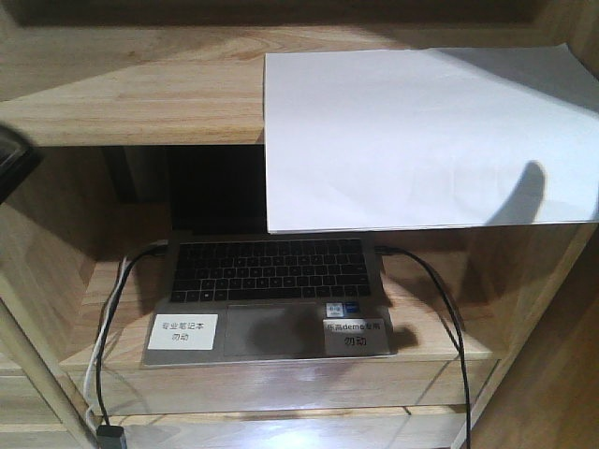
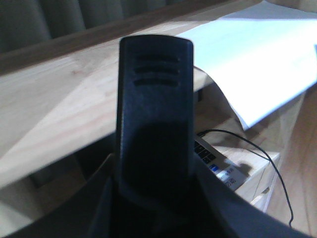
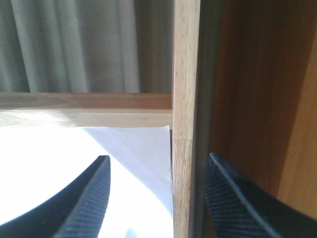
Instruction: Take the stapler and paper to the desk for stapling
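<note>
The white paper [image 1: 421, 131] lies on the upper shelf board, its front part overhanging the edge; it also shows in the left wrist view [image 2: 257, 59] and the right wrist view [image 3: 59, 168]. My left gripper [image 2: 153, 198] is shut on the black stapler [image 2: 153, 99], which stands up between the jaws, with three grooves near its end. No orange patch shows. My right gripper [image 3: 158, 156] is open, one finger [image 3: 94, 193] over the paper, the other [image 3: 228, 193] beyond the shelf's upright post. The desk is out of view.
An open laptop [image 1: 271, 290] with two white labels sits on the lower shelf, with black cables [image 1: 440, 299] at both sides. A wooden upright post [image 3: 185, 99] stands between my right fingers. A dark part of my left arm [image 1: 14, 164] shows at the left edge.
</note>
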Motion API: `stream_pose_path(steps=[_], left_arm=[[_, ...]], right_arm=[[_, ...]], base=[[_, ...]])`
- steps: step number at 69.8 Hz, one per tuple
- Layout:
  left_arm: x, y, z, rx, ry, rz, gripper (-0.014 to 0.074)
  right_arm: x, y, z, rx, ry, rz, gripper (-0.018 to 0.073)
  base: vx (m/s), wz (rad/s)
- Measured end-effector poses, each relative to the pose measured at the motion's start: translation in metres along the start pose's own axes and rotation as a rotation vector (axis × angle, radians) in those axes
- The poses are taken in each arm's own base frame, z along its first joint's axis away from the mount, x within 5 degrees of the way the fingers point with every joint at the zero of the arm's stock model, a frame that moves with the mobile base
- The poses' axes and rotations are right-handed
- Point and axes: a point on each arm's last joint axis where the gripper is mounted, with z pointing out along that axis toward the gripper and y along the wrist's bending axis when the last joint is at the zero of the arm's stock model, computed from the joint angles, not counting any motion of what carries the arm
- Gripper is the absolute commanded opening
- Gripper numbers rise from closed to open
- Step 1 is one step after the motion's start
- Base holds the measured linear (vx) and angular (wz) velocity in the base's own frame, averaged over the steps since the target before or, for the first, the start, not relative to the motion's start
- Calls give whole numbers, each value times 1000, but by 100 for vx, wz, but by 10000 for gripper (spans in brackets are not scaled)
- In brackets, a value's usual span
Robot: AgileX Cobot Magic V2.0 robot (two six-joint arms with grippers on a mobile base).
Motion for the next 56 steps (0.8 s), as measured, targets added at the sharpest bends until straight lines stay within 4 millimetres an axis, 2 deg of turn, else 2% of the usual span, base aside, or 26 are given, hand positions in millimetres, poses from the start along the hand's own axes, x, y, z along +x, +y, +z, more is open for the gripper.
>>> stream_pose_path(steps=[33,47,56], left_arm=[[55,-14,-68,-23,-182,30,-7],[72,-18,-82,-33,-233,40,-7],[76,-17,-85,-57,-239,58,-6]], right_arm=[[0,0,0,0,0,0,398],[0,0,0,0,0,0,398],[0,0,0,0,0,0,398]], base=[[0,0],[0,0],[0,0]])
